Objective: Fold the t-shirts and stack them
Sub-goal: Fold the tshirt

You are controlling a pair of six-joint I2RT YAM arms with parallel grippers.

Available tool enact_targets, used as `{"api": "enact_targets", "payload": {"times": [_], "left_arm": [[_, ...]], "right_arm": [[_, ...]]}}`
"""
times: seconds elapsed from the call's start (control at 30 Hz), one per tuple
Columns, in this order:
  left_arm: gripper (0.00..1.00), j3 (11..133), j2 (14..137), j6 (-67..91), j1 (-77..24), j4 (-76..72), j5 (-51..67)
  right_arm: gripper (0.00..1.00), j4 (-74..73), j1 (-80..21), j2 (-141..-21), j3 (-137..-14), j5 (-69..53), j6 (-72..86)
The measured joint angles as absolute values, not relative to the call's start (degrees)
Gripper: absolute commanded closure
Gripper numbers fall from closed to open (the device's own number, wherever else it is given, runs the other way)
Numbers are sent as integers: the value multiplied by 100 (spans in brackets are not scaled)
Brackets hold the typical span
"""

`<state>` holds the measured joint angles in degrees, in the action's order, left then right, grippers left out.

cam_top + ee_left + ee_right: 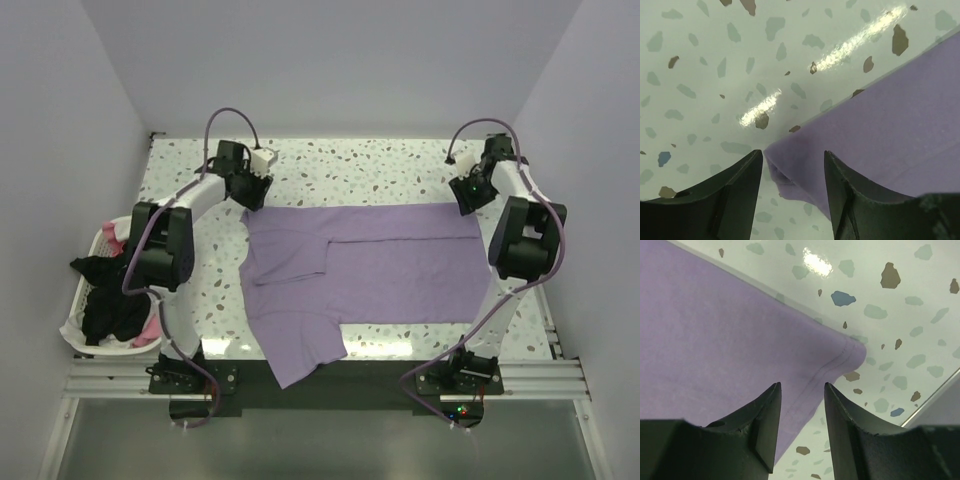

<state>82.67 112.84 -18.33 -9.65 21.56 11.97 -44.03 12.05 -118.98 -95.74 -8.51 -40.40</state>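
A lilac-purple t-shirt (380,265) lies spread across the table, its far part folded over, one sleeve hanging over the near edge. My left gripper (252,190) is open above the shirt's far left corner (790,155), which sits between its fingers. My right gripper (468,196) is open above the far right corner, with the hemmed edge (840,360) between its fingers. Black, pink and white shirts (110,290) lie heaped in the basket at the left.
The white laundry basket (72,330) stands on the table's left end. The speckled table (350,165) runs behind the shirt to the back wall. White walls close in on both sides. A metal rail (560,375) runs along the near edge.
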Motion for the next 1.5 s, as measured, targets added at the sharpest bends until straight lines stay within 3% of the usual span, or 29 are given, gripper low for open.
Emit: {"api": "enact_targets", "payload": {"times": [0.17,0.23,0.27,0.33,0.37,0.43,0.87,0.93,1.0,1.13,1.17,1.23,1.3,1.5], "left_arm": [[45,8267,11657,-1745,-919,2239,878],[51,8259,11736,-1750,-897,2287,711],[64,8246,11740,-1747,-891,2303,659],[76,8197,11740,-1737,-862,2320,572],[91,8180,11740,-1732,-849,2318,572],[100,8173,11740,-1745,-821,2318,545],[100,8829,12184,-1747,-340,2383,845],[94,9150,12387,-1737,-338,2416,849],[77,9564,12619,-1697,-336,2480,875],[52,9767,12554,-1684,-268,2499,1190],[49,9734,12438,-1723,-246,2528,1288],[39,9478,12033,-1780,-207,2521,1522],[36,8997,11314,-1994,-172,2576,1863],[34,7524,8696,-3444,-158,3240,2928]], "right_arm": [[60,-4187,1205,-12025,-9376,-620,-4007],[60,-4101,1201,-12042,-9290,-495,-4010],[61,-4064,1201,-12057,-9253,-434,-4014],[62,-4040,1199,-12088,-9212,-342,-4029],[62,-4021,1201,-12103,-9198,-279,-4040],[62,-3955,1201,-12116,-9155,-220,-4060],[61,-3782,961,-12119,-9122,-64,-3955],[58,-3806,913,-12180,-9229,-43,-3830],[54,-3844,893,-12298,-9461,-12,-3675],[39,-3975,910,-12269,-9754,-139,-3500],[30,-4029,917,-12213,-9786,-213,-3505],[22,-4307,934,-11948,-9791,-460,-3553],[12,-4700,939,-11559,-9791,-775,-3726],[13,-5929,937,-9719,-9098,-1573,-4788]]}}
